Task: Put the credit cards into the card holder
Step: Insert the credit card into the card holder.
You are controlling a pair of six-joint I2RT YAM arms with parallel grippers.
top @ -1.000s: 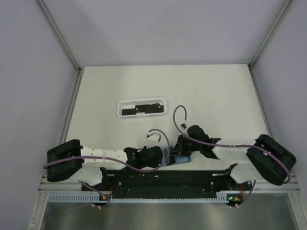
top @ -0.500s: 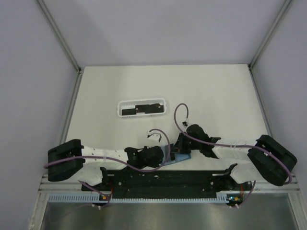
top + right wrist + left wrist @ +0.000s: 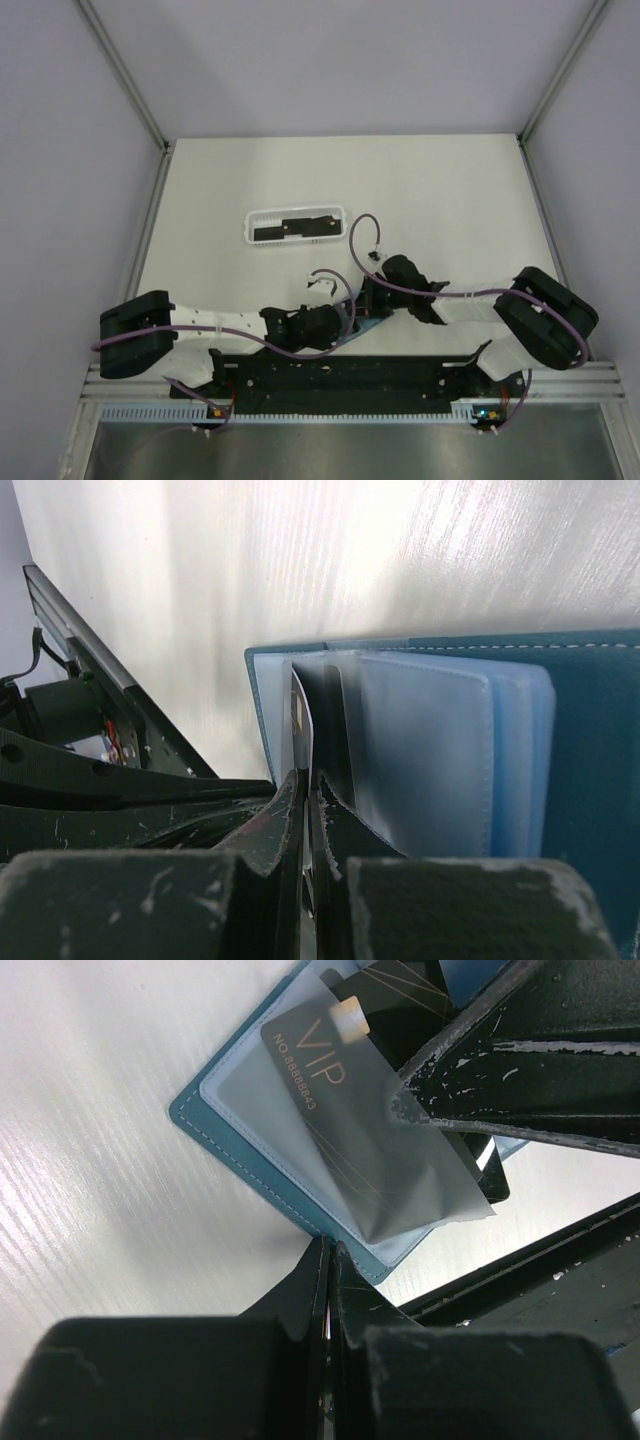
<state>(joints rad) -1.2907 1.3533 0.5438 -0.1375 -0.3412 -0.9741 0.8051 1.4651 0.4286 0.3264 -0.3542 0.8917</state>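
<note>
The teal-blue card holder (image 3: pixel 228 1132) lies open near the table's front edge, its clear sleeves showing. In the top view only a sliver of it (image 3: pixel 374 322) shows between the two grippers. My left gripper (image 3: pixel 330 1248) is shut on its near edge. A black credit card (image 3: pixel 340 1100) marked VIP sits partly inside a clear sleeve. My right gripper (image 3: pixel 304 780) is shut on that card's edge (image 3: pixel 299 720), seen edge-on at the sleeve mouth of the holder (image 3: pixel 590 740). In the top view the left gripper (image 3: pixel 347 318) and right gripper (image 3: pixel 366 303) almost touch.
A long white basket (image 3: pixel 340 212) stands behind the arms, left of centre, with more black cards (image 3: pixel 290 229) lying in it. The black base rail (image 3: pixel 340 372) runs just in front of the holder. Purple cables loop above both wrists.
My right arm has moved left, toward the left gripper, and the card has gone deeper into the holder. The holder is more covered in the top view. The left arm has stayed put.
</note>
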